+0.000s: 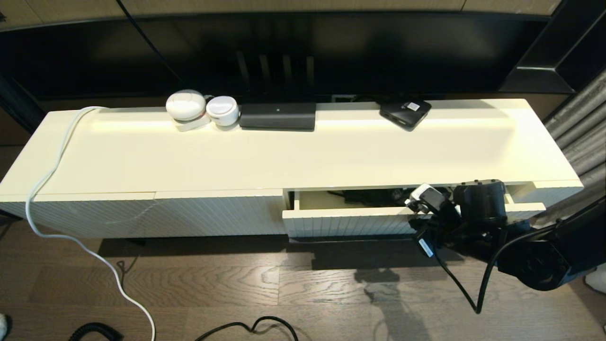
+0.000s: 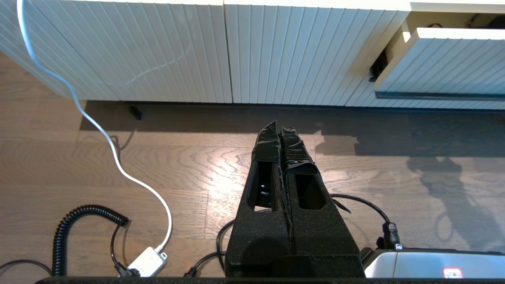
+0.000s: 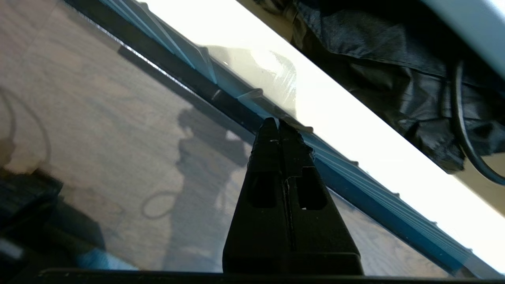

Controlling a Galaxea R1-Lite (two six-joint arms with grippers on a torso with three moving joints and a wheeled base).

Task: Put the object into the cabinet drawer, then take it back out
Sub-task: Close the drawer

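The cabinet drawer [image 1: 350,222] stands pulled out a little at the right half of the cream cabinet, showing its ribbed front [image 2: 453,59] and thin black bar handle [image 2: 434,95]. Inside lie dark fabric [image 3: 375,51] and a black cable [image 3: 461,130]. My right wrist [image 1: 480,203] hangs in front of the drawer's right part. My right gripper [image 3: 278,123] is shut, its tips right at the drawer front just below its top edge. My left gripper [image 2: 279,128] is shut and holds nothing, low over the wooden floor before the closed left panels.
On the cabinet top [image 1: 331,156] at the back stand two white round devices [image 1: 185,105], a flat black box [image 1: 278,116] and a small black box with a label [image 1: 405,112]. A white cable [image 1: 47,175] drops off the left end; black cables lie on the floor [image 1: 246,327].
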